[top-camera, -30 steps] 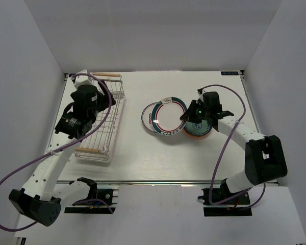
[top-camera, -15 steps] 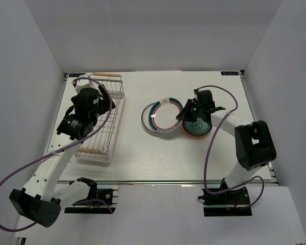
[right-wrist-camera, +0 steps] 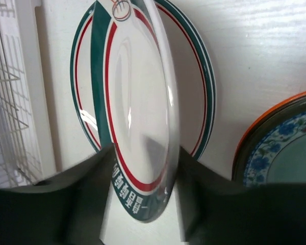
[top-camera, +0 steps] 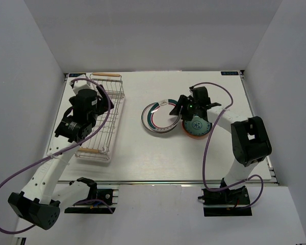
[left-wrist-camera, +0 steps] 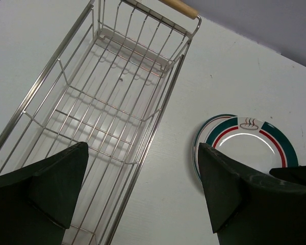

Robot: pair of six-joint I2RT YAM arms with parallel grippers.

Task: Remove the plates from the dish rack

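While right gripper [right-wrist-camera: 143, 189] released the tilted green-red rimmed plate [right-wrist-camera: 137, 102] above its flat twin [right-wrist-camera: 192, 76], left gripper [left-wrist-camera: 143, 199] gaped over left-edge dish rack [left-wrist-camera: 170, 87].

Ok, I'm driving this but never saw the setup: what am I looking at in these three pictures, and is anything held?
Two robot arms sit at the near edge of a white table. The overhead picture looks down on both; the other two come from cameras on each wrist, with the dark jaws at the bottom. The left jaws hang open over the wire dish rack, which looks empty, holding nothing. The right jaws are letting go of a white plate with a green-red rim, tilted over a matching plate lying flat. Beside them, a blue-green patterned plate sits on an orange one.
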